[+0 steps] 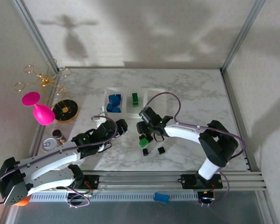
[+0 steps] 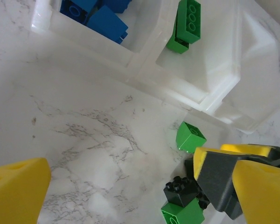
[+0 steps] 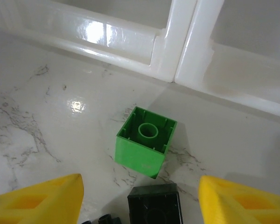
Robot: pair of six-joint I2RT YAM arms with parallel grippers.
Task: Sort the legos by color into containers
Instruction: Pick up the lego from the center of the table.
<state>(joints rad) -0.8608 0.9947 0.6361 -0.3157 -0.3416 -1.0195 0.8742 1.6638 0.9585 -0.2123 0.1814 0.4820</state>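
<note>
The left gripper (image 2: 137,184) and right gripper (image 3: 140,189) both stand apart over mid-counter (image 3: 46,116), the right astride a loose green lego (image 3: 146,141) just beside the containers (image 3: 176,44).

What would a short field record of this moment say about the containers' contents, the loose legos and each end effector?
containers: joined clear compartments
left compartment: blue legos
middle compartment: green lego
loose on table: upturned green lego, hollow side up; black lego just in front of it
right end effector: open, fingers either side of the upturned green lego, not touching it
left end effector: open, holding nothing
</note>
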